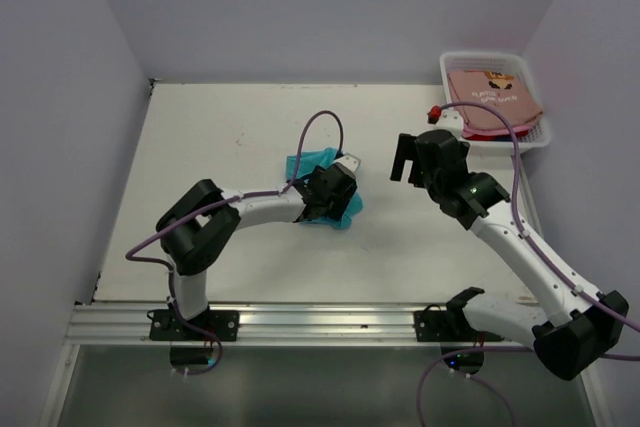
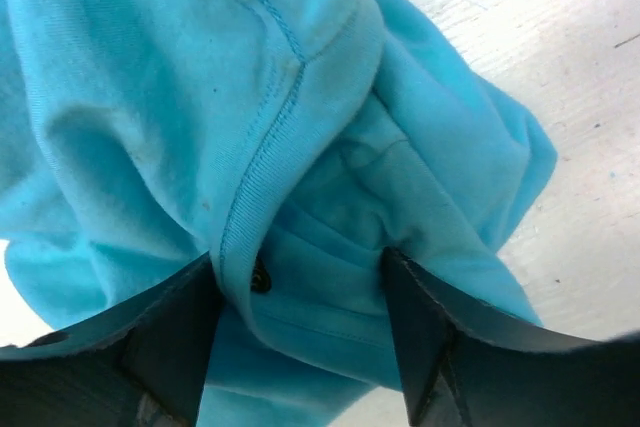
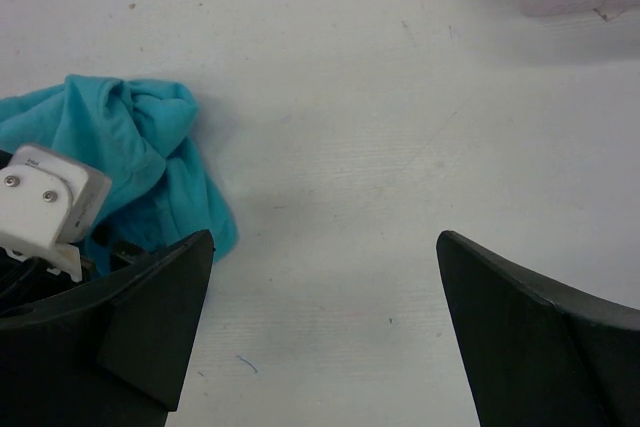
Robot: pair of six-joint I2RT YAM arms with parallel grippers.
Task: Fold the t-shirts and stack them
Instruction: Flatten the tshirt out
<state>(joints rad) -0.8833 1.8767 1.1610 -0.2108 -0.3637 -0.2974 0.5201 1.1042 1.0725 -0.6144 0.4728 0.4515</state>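
1. We see the table walled on the left, back and right, with bare surface all round its middle.
2. The white basket sits in the far right corner and holds a folded pink shirt.
3. The teal shirt lies crumpled near the table's centre, well clear of every edge.
4. The right gripper hangs over bare table between shirt and basket, its fingers spread wide and holding nothing.
5. The left gripper is down on the teal shirt, its fingers wide apart and straddling a bunched fold that touches both.
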